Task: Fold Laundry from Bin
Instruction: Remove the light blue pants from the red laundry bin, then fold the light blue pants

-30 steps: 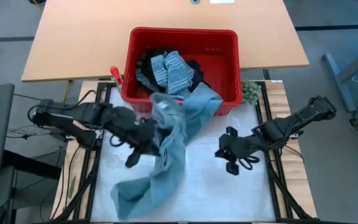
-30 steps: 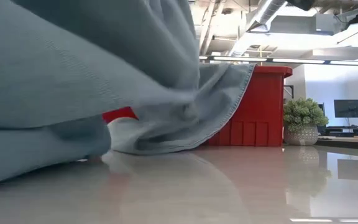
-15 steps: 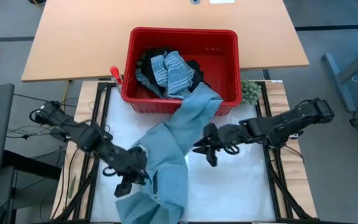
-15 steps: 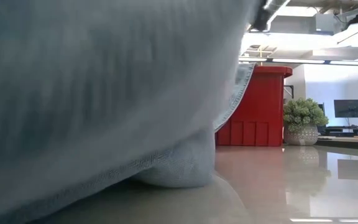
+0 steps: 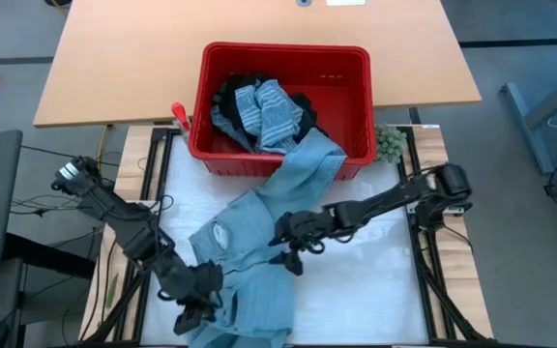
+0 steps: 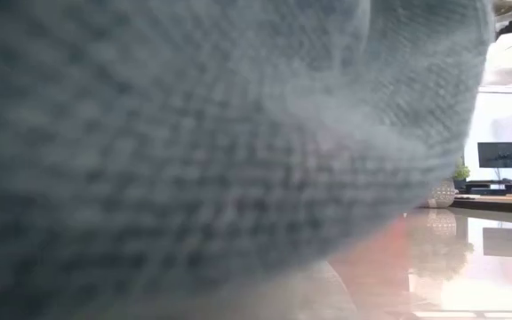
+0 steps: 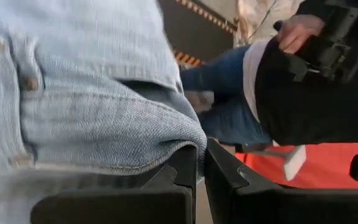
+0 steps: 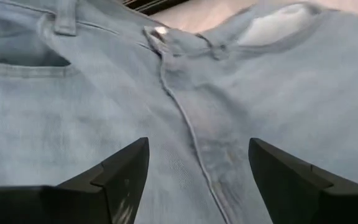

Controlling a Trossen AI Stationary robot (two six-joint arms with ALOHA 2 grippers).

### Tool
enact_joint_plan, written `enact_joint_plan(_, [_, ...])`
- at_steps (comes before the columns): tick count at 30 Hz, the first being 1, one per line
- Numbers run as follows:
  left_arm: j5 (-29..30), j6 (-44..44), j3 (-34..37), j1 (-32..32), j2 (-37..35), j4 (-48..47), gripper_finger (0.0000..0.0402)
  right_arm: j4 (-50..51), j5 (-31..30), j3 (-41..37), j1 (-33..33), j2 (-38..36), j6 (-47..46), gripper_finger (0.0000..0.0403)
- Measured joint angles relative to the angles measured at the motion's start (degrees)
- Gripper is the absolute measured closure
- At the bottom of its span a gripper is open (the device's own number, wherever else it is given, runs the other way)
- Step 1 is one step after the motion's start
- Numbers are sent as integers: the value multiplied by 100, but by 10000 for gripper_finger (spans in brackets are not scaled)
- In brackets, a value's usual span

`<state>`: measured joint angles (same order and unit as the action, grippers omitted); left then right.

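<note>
Light blue jeans (image 5: 259,237) stretch from the red bin (image 5: 283,50) to the table's near edge, one leg (image 5: 309,159) draped over the bin's near rim. A blue-white striped garment (image 5: 264,108) and black ones lie in the bin. My left gripper (image 5: 196,302) is shut on the jeans near the front edge. My right gripper (image 5: 283,242) stands open over the jeans' fly (image 8: 185,118), below the waist button (image 8: 160,31). Denim (image 6: 194,142) fills most of the low view. My left gripper pinches a fold of the denim (image 7: 188,144) between its two fingers, beside a riveted pocket seam (image 7: 30,82). It slants down toward the near edge. The jeans trail slack from it across the table up to the bin's rim. My right gripper: whether its fingertips (image 8: 129,168) touch the denim I cannot tell.
A small green fuzzy plant (image 5: 390,143) sits right of the bin. A red-handled tool (image 5: 179,114) lies at the bin's left. The wooden table (image 5: 114,58) lies behind the bin. A seated person (image 7: 278,81) shows beyond the table in the left wrist view.
My left gripper has gone down toward the table's near edge, rolling as it went and dragging the jeans with it. More of the jeans now lies spread on the table, one leg staying on the bin's rim. My right gripper has moved left over the jeans, sunk and opened.
</note>
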<state>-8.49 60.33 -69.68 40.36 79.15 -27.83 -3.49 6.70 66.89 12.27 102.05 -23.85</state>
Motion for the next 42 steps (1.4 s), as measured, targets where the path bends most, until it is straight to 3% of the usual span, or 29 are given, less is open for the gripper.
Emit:
enact_joint_plan(9, [302,1170,655,393,136,787,398,-48,773,833,3,1231,142,101])
enact_joint_plan(13, [693,1601,703,428,300,798,362,144,1263,1137,-46,1461,4,101])
enact_joint_plan(19, [-277,1334,701,337,342,554,269,984,1477,1319,-131,1380,38,101])
enact_joint_plan(24, [-265,376,701,-124,210,190,209,1746,1662,1358,-326,1106,262,101])
enact_joint_plan(30, [-1480,-31,701,-751,-59,131,193,2220,1746,1360,-539,530,400,101])
enact_joint_plan(33, [-1803,-221,701,-865,-209,92,193,2210,1746,1362,-622,212,492,101])
enact_joint_plan(38, [-1513,-438,694,-810,-478,-378,192,1943,1554,1362,-722,23,638,101])
enact_joint_plan(42, [-662,-305,697,-591,-535,-807,192,1278,1263,1362,-719,212,932,101])
